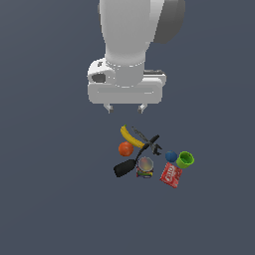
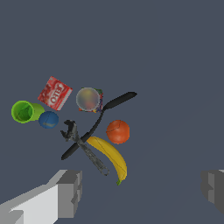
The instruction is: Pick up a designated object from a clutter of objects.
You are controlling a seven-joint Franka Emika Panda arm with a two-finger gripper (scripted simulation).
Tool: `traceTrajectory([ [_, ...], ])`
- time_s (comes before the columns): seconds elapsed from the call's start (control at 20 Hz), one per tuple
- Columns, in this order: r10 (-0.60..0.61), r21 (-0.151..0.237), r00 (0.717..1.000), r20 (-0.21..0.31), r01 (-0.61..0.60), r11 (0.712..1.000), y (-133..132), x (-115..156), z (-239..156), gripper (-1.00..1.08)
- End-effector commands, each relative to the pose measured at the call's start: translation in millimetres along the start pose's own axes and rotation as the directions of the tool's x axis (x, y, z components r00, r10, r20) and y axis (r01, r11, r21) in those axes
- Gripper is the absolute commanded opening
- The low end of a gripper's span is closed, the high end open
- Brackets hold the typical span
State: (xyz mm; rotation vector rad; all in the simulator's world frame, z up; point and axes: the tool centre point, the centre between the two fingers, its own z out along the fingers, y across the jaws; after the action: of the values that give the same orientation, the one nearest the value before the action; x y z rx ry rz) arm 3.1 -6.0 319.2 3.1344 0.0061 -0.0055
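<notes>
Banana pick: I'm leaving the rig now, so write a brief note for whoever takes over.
Gripper: open, empty, hanging above the clutter.
Curved yellow banana: lying at the heap's edge nearest the gripper, beside the orange ball, with a black long-handled tool crossing one end.
Done: nothing grasped yet.
Left: descend, close on the banana, lift it clear.

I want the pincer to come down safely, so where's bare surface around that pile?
Bare surface rings the pile on all sides. Crowded where the banana, orange ball and crossed black tools touch, and around the tin, red packet, blue ball and green cup.
</notes>
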Motion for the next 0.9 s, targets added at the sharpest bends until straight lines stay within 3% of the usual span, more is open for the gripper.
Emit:
traceTrajectory([
  [0.0, 0.000, 0.000, 1.000, 0.000, 0.000, 1.000, 0.0, 0.0, 0.0, 1.00],
  [0.4, -0.053, 0.018, 0.999, -0.004, 0.053, 0.998, -22.6, -0.9, -9.4, 1.00],
  [0.85, -0.072, 0.017, 0.997, -0.004, 0.072, 0.997, -23.0, -1.2, 1.1, 1.00],
])
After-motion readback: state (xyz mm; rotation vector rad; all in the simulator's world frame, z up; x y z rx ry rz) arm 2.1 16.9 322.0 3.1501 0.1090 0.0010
